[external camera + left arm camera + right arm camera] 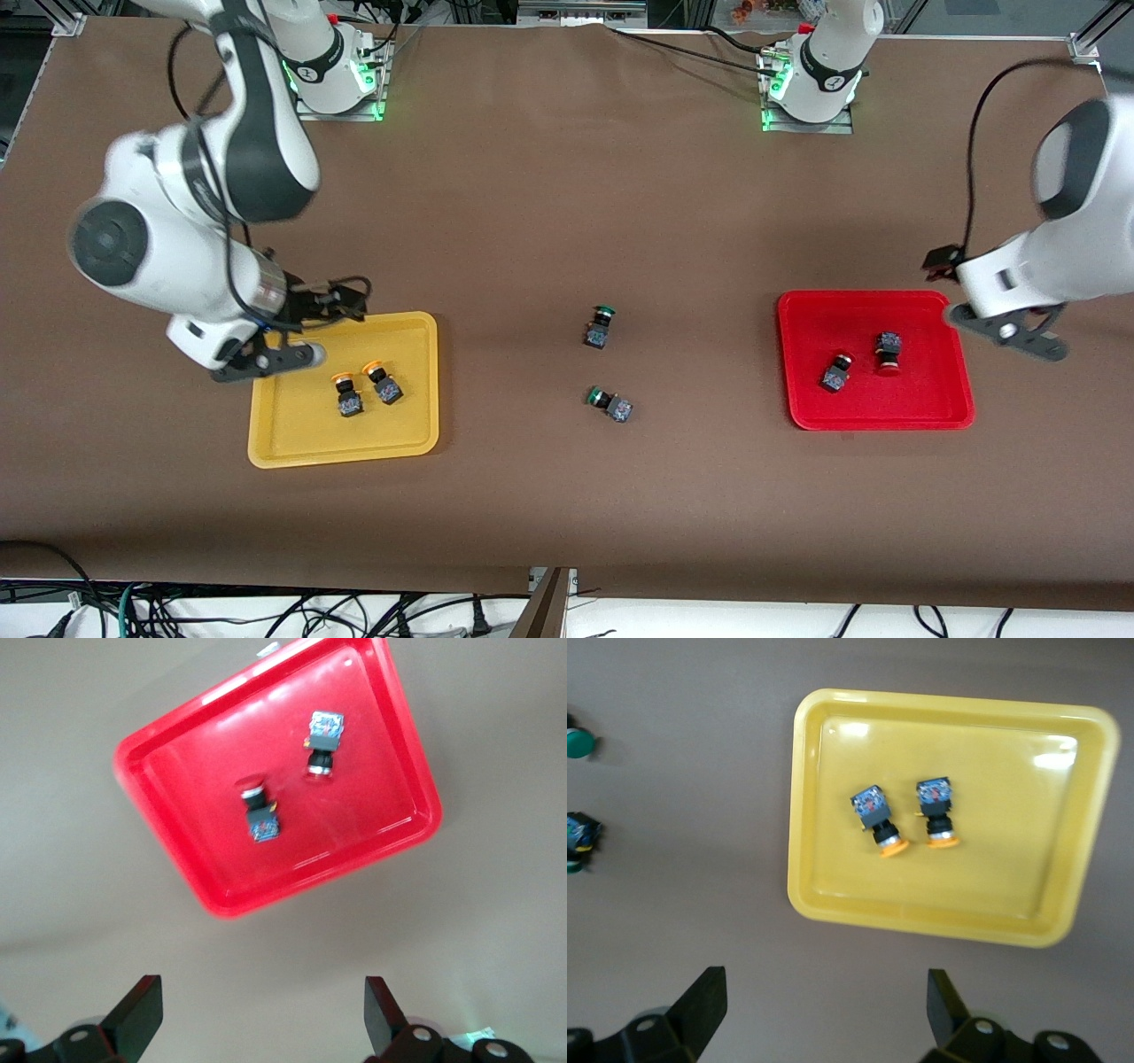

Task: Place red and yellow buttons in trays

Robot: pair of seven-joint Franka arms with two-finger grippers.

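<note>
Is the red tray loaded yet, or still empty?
Loaded: the red tray holds both red buttons, lying on their sides inside its rim.

The tabletop (567, 221) is brown. The yellow tray (275, 443) holds two buttons with orange tops (368, 381). The red tray (930, 408) holds two red-topped buttons (864, 361). Two green-topped buttons (605, 363) have black bodies.

In the right wrist view, the two green buttons (578, 742) off to one side of the right claw (824, 1014) are cut by the picture's edge. Each claw shows only its spread fingertips there; the left claw (264, 1014) likewise. The left arm (1076, 221) is blurred and runs out of the front view.
</note>
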